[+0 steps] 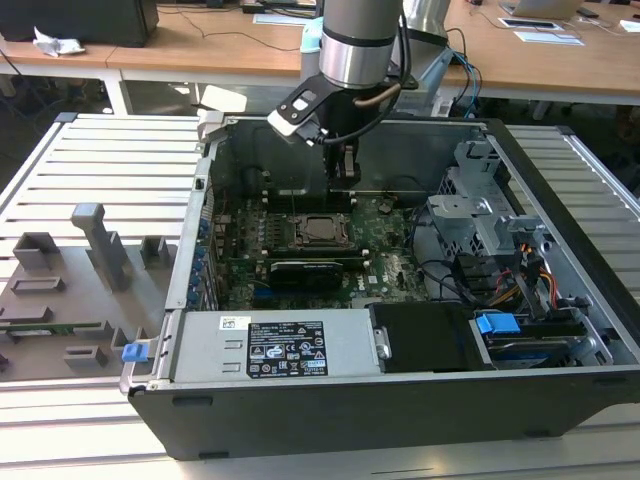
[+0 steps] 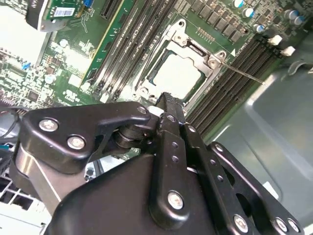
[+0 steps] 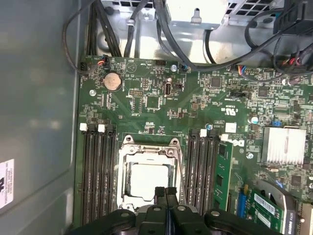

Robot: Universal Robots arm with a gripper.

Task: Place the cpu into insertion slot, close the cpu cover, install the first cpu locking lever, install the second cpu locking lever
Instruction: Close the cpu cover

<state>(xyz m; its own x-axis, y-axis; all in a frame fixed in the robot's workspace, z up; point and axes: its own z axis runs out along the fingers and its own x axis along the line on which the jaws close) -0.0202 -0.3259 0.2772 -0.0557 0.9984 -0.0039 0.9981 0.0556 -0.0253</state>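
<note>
The cpu (image 3: pixel 146 179) shows its pale silver face in the insertion slot (image 1: pixel 318 230) on the green motherboard (image 3: pixel 156 103). Around it the silver cpu cover (image 3: pixel 122 169) lies flat, framing the chip. In the second wrist view the cpu (image 2: pixel 177 77) sits inside the cover (image 2: pixel 157 59), and one thin locking lever (image 2: pixel 247 74) sticks out past the socket over the memory slots. My gripper (image 3: pixel 165 192) is shut with nothing between its fingers, hovering just off the socket's edge. In the exterior view the gripper (image 1: pixel 345 172) hangs inside the case above the board.
Long black memory slots (image 3: pixel 98 176) flank the socket. A black card (image 1: pixel 310 270) lies close to the socket. The silver power supply (image 1: pixel 280 345), a drive cage (image 1: pixel 480 215) with cables and the case walls (image 1: pixel 200 210) hem the board in. A grey fixture tray (image 1: pixel 70 290) lies outside the case.
</note>
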